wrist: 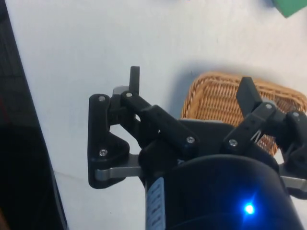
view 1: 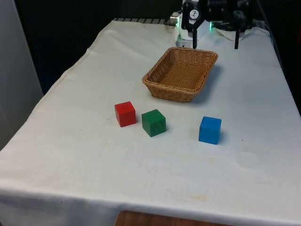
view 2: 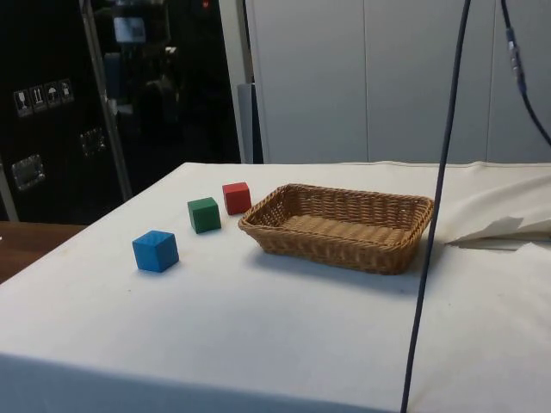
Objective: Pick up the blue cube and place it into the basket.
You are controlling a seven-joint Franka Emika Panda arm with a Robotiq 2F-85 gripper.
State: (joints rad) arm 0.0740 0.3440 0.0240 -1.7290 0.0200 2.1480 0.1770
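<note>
Bench [view 1: 94,160], white-clothed, carries a wicker basket [view 1: 181,74] at its far middle and, nearer the camera, a row of three cubes: red cube [view 1: 125,114], green cube [view 1: 154,122], and blue cube [view 1: 209,130], standing apart at the front view's right. Claw [view 1: 215,42], fingers spread and holding nothing, hangs high on the cubes' side of the basket. Recommended: travel away from the basket, descend square onto the blue cube's flat sides, well clear of the green one.

In the wrist view the gripper's [wrist: 192,88] body covers the near part of the wicker basket [wrist: 216,96] and the green cube [wrist: 292,5] is cut by the picture's edge, while in the front view the arm runs off the top edge.
</note>
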